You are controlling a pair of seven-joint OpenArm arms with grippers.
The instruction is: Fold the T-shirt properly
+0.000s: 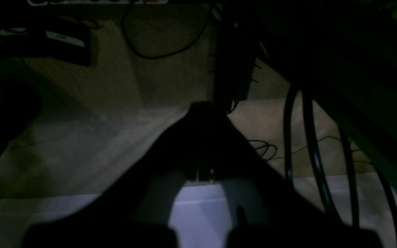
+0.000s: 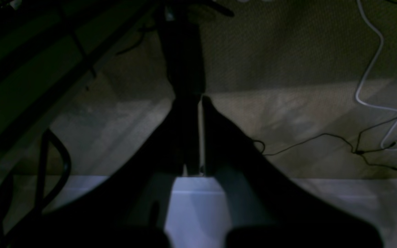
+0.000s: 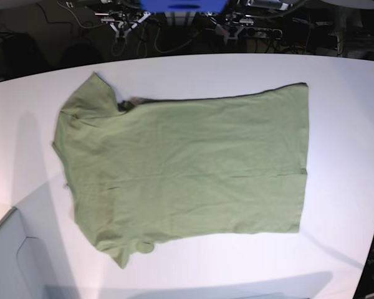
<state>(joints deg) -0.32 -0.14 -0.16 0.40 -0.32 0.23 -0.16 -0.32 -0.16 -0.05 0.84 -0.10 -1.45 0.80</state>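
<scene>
The olive-green T-shirt lies spread flat and sideways on the white table. Its sleeves point left and its hem is at the right. A small dark fold shows by the upper sleeve. Both arms are drawn back past the table's far edge, well away from the cloth. My left gripper is shut and empty, hanging over the table's rim and the carpet. My right gripper is shut too, with only a thin slit between its fingers and nothing in it. Neither wrist view shows the T-shirt.
Dark carpet with loose black cables and a white cable lies beyond the table edge. A black box sits on the floor. A blue object stands behind the table, and a grey panel is at the near left corner.
</scene>
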